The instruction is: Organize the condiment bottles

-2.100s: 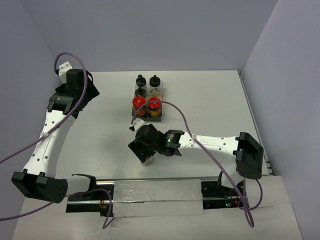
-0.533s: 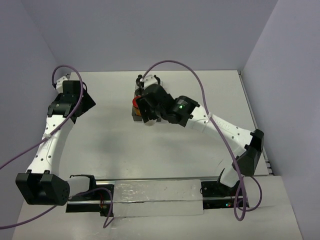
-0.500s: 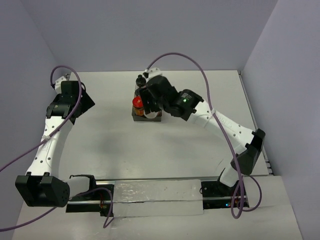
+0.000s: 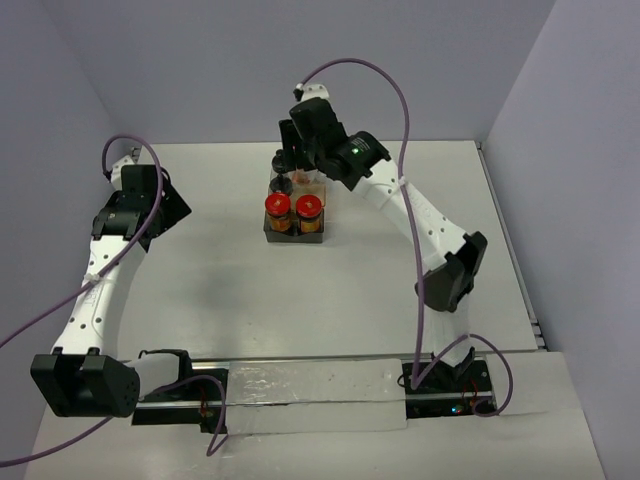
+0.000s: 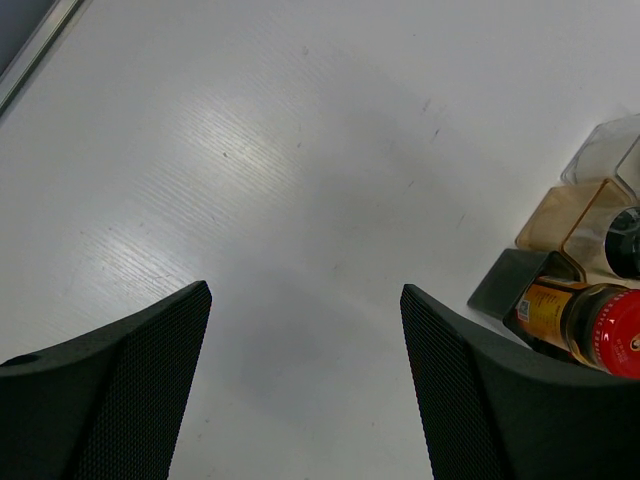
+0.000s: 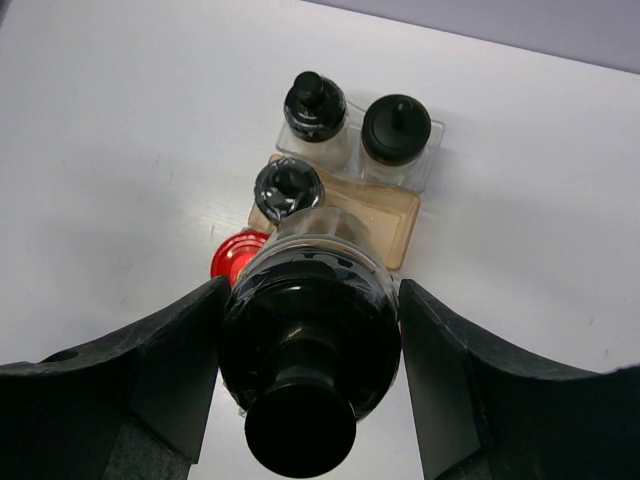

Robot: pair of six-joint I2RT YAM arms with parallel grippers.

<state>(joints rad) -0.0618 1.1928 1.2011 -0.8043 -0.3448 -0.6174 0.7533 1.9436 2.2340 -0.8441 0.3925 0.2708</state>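
Note:
My right gripper is shut on a black-capped bottle with a pale glass body, held above the tray. Below it, three more black-capped bottles stand in the tray, and a red cap shows at the left. In the top view the right gripper hangs over the tray's back rows, hiding only their back right part. Two red-capped bottles stand in the front row. My left gripper is open and empty over bare table, left of the tray.
The tray stands at the table's back centre. The left wrist view shows its near corner and one red-capped bottle at the right edge. Walls close the table at back and right.

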